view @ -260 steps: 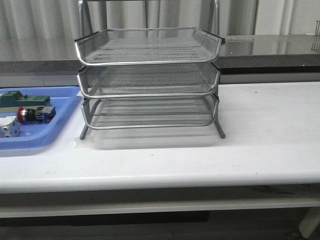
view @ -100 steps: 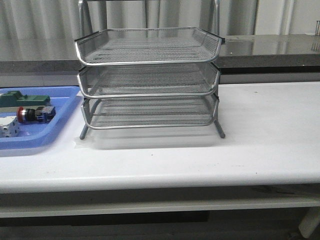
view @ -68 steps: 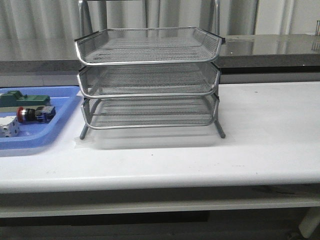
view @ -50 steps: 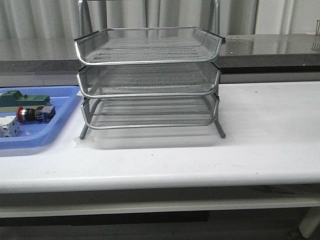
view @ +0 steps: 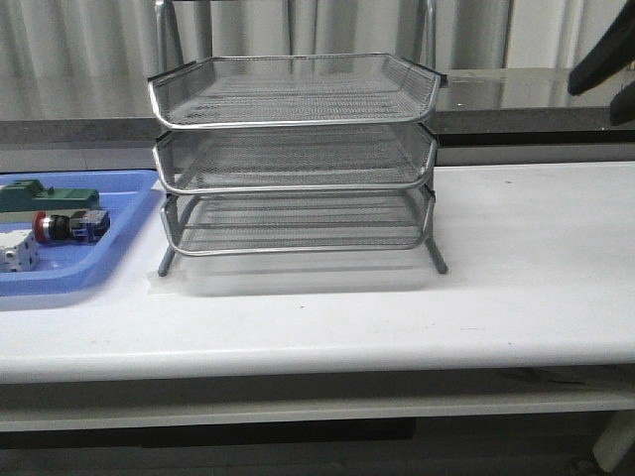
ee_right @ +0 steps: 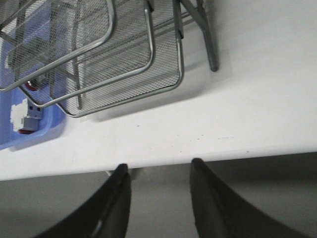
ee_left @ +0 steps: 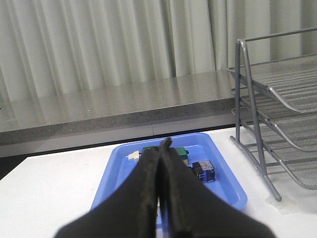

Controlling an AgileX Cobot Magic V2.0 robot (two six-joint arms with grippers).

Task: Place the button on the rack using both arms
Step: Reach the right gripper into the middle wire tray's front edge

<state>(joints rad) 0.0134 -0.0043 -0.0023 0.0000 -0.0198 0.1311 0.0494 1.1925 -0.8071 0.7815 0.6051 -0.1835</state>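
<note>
The button [view: 65, 226] lay in the blue tray [view: 109, 260] (left of the rack [view: 295, 159]); the left end effector [ee_left: 161, 148] was pressed closed, the right end effector [ee_right: 157, 171] partly open

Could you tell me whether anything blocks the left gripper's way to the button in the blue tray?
Nothing visible does. The left gripper, fingers together, points level towards the blue tray, where the button lies exposed between the green block and the white block.

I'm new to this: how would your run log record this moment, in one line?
button: in blue tray | rack: empty | left gripper: shut | right gripper: open
</note>
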